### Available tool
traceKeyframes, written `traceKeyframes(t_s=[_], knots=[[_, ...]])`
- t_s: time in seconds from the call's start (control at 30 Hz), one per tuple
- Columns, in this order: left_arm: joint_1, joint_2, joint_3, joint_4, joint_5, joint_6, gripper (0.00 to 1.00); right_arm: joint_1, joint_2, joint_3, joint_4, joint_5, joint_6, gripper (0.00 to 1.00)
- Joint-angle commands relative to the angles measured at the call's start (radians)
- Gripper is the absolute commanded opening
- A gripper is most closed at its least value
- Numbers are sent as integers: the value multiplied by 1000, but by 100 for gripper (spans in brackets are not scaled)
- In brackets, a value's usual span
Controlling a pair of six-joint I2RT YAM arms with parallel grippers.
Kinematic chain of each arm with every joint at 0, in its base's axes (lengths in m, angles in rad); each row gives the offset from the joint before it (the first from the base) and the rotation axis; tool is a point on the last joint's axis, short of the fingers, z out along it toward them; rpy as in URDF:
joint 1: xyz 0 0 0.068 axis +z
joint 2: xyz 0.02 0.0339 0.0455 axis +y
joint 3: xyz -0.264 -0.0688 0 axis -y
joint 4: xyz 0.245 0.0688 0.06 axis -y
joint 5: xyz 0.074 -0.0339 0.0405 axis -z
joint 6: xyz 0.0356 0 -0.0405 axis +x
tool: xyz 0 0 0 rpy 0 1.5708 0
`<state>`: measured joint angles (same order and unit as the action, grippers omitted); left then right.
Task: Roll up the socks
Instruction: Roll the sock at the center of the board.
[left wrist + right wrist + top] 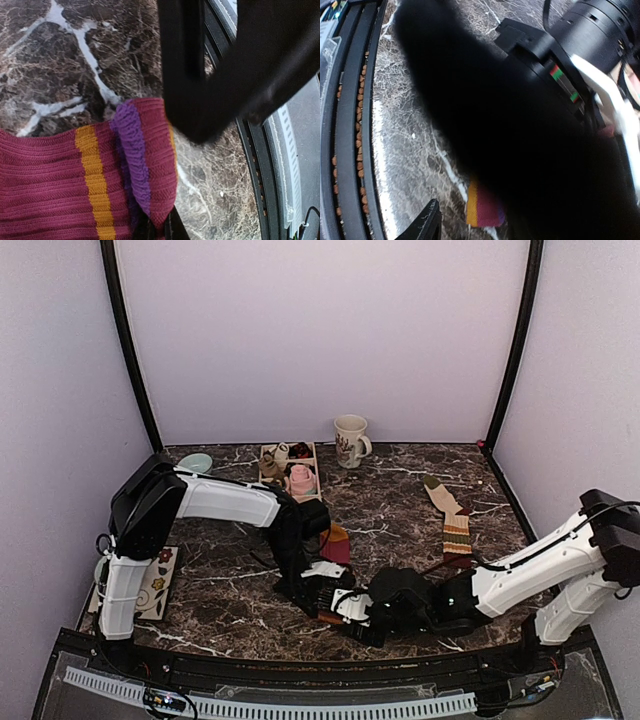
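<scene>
A striped maroon, purple and orange sock (pixel 337 542) lies at the table's middle and fills the left wrist view (pixel 75 190). My left gripper (pixel 318 592) is shut on its folded edge, which is pinched between the jaws (pixel 157 227). My right gripper (pixel 352 616) sits just in front of the left one, its black body over that view's top right. In the right wrist view only one finger (pixel 429 222) shows, apart from a bit of the sock (pixel 482 207); the left gripper's dark blur hides the other. A second striped sock (pixel 456 532) with a beige foot lies at the right.
A wooden box (pixel 268 453) at the back holds a pink bundle (pixel 300 480) and small dark and beige bundles. A flowered mug (pixel 350 440) stands to the right of it, a teal dish (pixel 195 462) at the back left. A flowered card (pixel 157 582) lies by the left arm's base.
</scene>
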<state>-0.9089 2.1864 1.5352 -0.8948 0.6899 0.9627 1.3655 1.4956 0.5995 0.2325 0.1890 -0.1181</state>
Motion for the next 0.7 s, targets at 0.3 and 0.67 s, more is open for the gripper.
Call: traceKeyframes(t_s=[0.3,0.67], knots=[[-10,69,-9,-103,-87,32,0,-7,191,80,106,-5,-185,44],[-4,79,16,-104,-95,26,0,-14,264,52,223,10,-132,36]])
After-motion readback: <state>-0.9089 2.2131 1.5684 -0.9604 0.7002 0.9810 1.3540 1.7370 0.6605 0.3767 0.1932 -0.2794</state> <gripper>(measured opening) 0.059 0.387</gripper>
